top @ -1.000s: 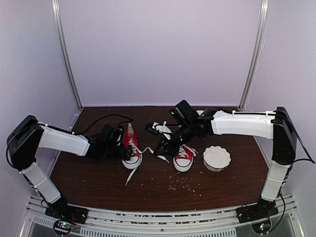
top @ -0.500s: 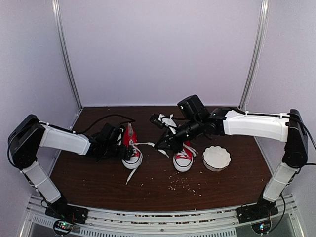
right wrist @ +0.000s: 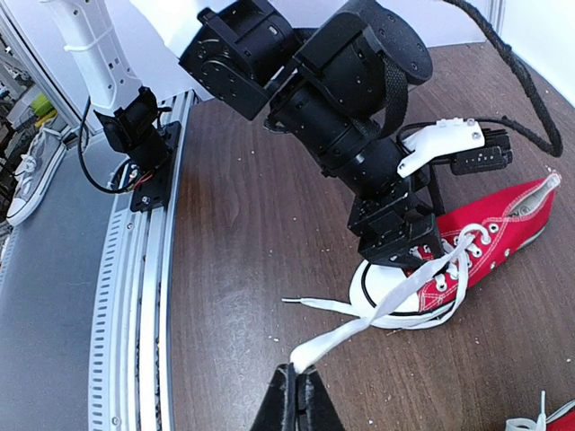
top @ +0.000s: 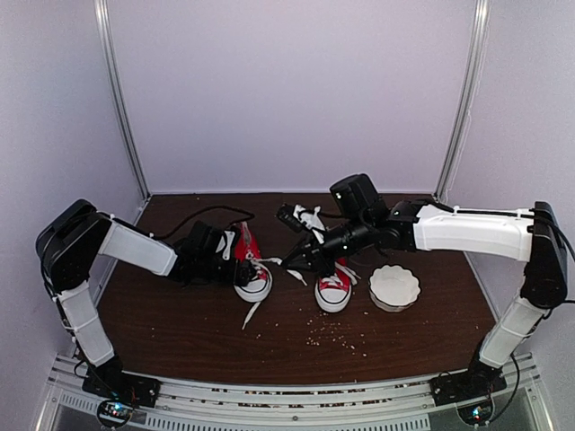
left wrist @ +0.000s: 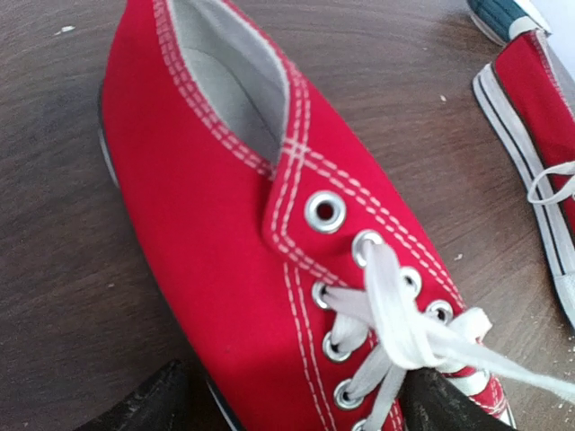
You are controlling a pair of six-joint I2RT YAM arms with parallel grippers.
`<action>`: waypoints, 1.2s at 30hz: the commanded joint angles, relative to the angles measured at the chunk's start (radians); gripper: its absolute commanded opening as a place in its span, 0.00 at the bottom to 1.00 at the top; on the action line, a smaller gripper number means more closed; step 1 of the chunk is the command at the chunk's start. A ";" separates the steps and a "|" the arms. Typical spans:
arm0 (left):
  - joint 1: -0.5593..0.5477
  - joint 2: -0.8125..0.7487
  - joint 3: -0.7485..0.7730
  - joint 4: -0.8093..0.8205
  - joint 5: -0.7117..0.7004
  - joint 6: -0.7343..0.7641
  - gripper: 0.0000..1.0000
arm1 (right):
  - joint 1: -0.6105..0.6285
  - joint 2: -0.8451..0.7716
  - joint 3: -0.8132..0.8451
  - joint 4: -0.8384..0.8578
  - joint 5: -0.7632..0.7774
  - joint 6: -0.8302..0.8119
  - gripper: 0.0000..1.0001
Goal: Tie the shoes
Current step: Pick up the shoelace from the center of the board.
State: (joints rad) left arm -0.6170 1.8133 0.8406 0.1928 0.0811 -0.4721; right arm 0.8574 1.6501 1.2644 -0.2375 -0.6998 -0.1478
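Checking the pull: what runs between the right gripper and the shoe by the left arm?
A white lace, stretched from the shut right gripper to that red shoe; the right wrist view shows it.

No legible text, label, brand, number or sign on anything visible.

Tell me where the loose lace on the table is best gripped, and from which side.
Grip the loose lace near its free tip, where it lies flat on the table ahead of the left shoe. Come down from above, closing across the strand: there it is clear of the taut lace pinched by the right end effector.
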 commanded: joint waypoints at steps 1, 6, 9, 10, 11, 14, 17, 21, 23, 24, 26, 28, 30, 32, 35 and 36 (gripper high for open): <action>-0.032 0.036 -0.029 0.028 0.130 -0.023 0.84 | -0.004 -0.071 -0.019 0.056 -0.033 0.021 0.00; -0.056 0.001 -0.040 0.049 0.158 -0.004 0.82 | -0.004 -0.126 -0.073 0.129 -0.035 0.032 0.00; -0.077 -0.013 -0.051 0.090 0.206 -0.018 0.82 | -0.003 -0.129 -0.074 0.132 -0.038 0.041 0.00; -0.082 -0.017 -0.055 0.098 0.216 -0.027 0.82 | -0.004 -0.128 -0.071 0.129 -0.037 0.044 0.00; -0.084 -0.023 -0.060 0.108 0.225 -0.034 0.81 | -0.004 -0.129 -0.070 0.128 -0.033 0.046 0.00; -0.085 -0.057 -0.084 0.126 0.219 -0.036 0.82 | -0.004 -0.141 -0.077 0.135 -0.024 0.050 0.00; -0.084 -0.115 -0.110 0.127 0.180 -0.025 0.84 | -0.003 -0.144 -0.087 0.157 -0.026 0.065 0.00; -0.089 -0.250 -0.138 0.066 0.037 0.062 0.87 | -0.004 -0.136 -0.080 0.170 -0.036 0.096 0.00; -0.101 -0.330 -0.175 0.056 -0.069 0.128 0.87 | -0.004 -0.136 -0.082 0.177 -0.034 0.105 0.00; -0.105 -0.367 -0.192 0.064 -0.115 0.150 0.87 | -0.004 -0.135 -0.082 0.178 -0.028 0.105 0.00; -0.107 -0.426 -0.229 0.091 -0.166 0.181 0.87 | -0.004 -0.132 -0.080 0.168 0.006 0.104 0.00; -0.108 -0.469 -0.253 0.114 -0.179 0.217 0.85 | -0.007 -0.124 -0.070 0.152 0.047 0.106 0.00; -0.123 -0.489 -0.255 0.117 -0.179 0.277 0.81 | -0.016 -0.108 -0.058 0.136 0.090 0.126 0.00; -0.158 -0.494 -0.229 0.079 -0.181 0.344 0.77 | -0.035 -0.092 -0.049 0.127 0.100 0.148 0.00; -0.185 -0.508 -0.168 -0.047 -0.131 0.359 0.72 | -0.047 -0.081 -0.043 0.111 0.135 0.156 0.00; -0.189 -0.528 -0.166 -0.085 -0.115 0.332 0.70 | -0.046 -0.081 -0.040 0.102 0.145 0.150 0.00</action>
State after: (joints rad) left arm -0.7761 1.3312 0.6167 0.2184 -0.0639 -0.1932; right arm 0.8242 1.5509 1.1908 -0.1055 -0.6308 -0.0181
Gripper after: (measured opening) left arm 0.734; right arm 0.003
